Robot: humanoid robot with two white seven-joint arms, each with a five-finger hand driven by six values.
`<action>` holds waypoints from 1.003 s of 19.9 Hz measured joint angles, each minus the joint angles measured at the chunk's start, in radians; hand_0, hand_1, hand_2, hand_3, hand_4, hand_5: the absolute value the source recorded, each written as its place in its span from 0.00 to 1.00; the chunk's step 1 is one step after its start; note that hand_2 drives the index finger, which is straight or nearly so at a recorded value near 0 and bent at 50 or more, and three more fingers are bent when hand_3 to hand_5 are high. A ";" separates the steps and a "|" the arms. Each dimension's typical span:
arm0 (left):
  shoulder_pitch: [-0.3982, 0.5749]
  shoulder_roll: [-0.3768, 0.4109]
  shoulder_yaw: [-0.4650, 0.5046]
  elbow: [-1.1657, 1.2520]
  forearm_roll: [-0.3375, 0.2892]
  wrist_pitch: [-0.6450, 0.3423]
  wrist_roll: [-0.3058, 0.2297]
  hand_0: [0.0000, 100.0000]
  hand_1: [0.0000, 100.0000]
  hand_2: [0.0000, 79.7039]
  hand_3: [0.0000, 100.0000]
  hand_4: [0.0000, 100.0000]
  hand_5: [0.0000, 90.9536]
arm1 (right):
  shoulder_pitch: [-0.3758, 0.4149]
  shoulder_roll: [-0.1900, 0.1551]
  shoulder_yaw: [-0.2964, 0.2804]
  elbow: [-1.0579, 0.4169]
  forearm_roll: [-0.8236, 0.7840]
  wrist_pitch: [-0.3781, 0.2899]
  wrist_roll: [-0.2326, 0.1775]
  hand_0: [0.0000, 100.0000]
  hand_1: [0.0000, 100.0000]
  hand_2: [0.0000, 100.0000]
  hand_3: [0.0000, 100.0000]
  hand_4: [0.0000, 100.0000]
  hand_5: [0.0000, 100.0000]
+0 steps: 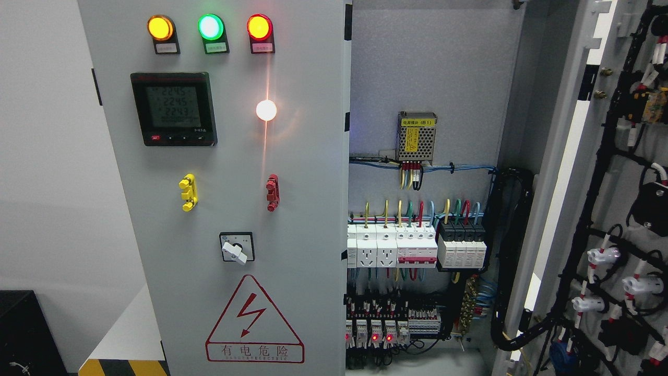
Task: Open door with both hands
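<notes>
Swung wide beside the cabinet's breaker row (417,245), the right door (616,219) shows its wired inner face; the left door (229,188) stands closed left of that row. Neither robot hand is visible, so their state is unknown. Next step, likely: pulling the left door.

Plain room corner behind the black box

A bare white wall (47,156) rises above and behind the black box (23,334) in the lower left corner. Right of the box lies pale floor (130,329), edged by yellow-and-black hazard striping (125,367). Lighting seems even, perhaps from overhead.
</notes>
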 measured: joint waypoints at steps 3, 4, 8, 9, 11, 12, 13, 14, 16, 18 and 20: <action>-0.002 -0.012 0.003 0.001 0.000 0.000 0.000 0.00 0.00 0.00 0.00 0.00 0.00 | -0.030 -0.002 0.011 -0.061 0.000 -0.019 -0.001 0.00 0.00 0.00 0.00 0.00 0.00; -0.003 -0.016 0.003 0.001 0.000 -0.001 0.000 0.00 0.00 0.00 0.00 0.00 0.00 | -0.042 -0.002 0.015 -0.077 0.000 -0.023 -0.001 0.00 0.00 0.00 0.00 0.00 0.00; -0.009 -0.028 0.006 0.002 0.000 -0.001 0.000 0.00 0.00 0.00 0.00 0.00 0.00 | -0.106 -0.004 0.037 -0.131 0.000 -0.028 -0.001 0.00 0.00 0.00 0.00 0.00 0.00; -0.011 -0.031 0.006 0.002 0.000 -0.002 0.000 0.00 0.00 0.00 0.00 0.00 0.00 | -0.126 -0.004 0.042 -0.142 0.000 -0.028 -0.001 0.00 0.00 0.00 0.00 0.00 0.00; -0.014 -0.035 0.007 0.002 0.000 -0.002 0.000 0.00 0.00 0.00 0.00 0.00 0.00 | -0.166 -0.001 0.050 -0.160 -0.001 -0.028 -0.001 0.00 0.00 0.00 0.00 0.00 0.00; -0.015 -0.037 0.007 0.002 0.000 -0.002 0.000 0.00 0.00 0.00 0.00 0.00 0.00 | -0.188 0.003 0.056 -0.166 -0.001 -0.025 -0.001 0.00 0.00 0.00 0.00 0.00 0.00; -0.016 -0.039 0.008 0.002 0.000 -0.002 0.000 0.00 0.00 0.00 0.00 0.00 0.00 | -0.206 0.005 0.060 -0.170 -0.002 -0.024 -0.001 0.00 0.00 0.00 0.00 0.00 0.00; -0.017 -0.041 0.008 0.002 0.000 -0.002 0.000 0.00 0.00 0.00 0.00 0.00 0.00 | -0.230 0.009 0.066 -0.175 -0.002 -0.021 -0.001 0.00 0.00 0.00 0.00 0.00 0.00; -0.019 -0.043 0.008 0.002 0.000 -0.002 0.000 0.00 0.00 0.00 0.00 0.00 0.00 | -0.270 0.015 0.077 -0.180 -0.003 -0.007 -0.001 0.00 0.00 0.00 0.00 0.00 0.00; -0.019 -0.046 0.009 0.003 0.000 -0.002 0.000 0.00 0.00 0.00 0.00 0.00 0.00 | -0.306 0.023 0.087 -0.183 -0.012 0.025 -0.001 0.00 0.00 0.00 0.00 0.00 0.00; -0.020 -0.048 0.009 0.003 0.000 -0.002 0.000 0.00 0.00 0.00 0.00 0.00 0.00 | -0.335 0.033 0.096 -0.185 -0.037 0.069 -0.001 0.00 0.00 0.00 0.00 0.00 0.00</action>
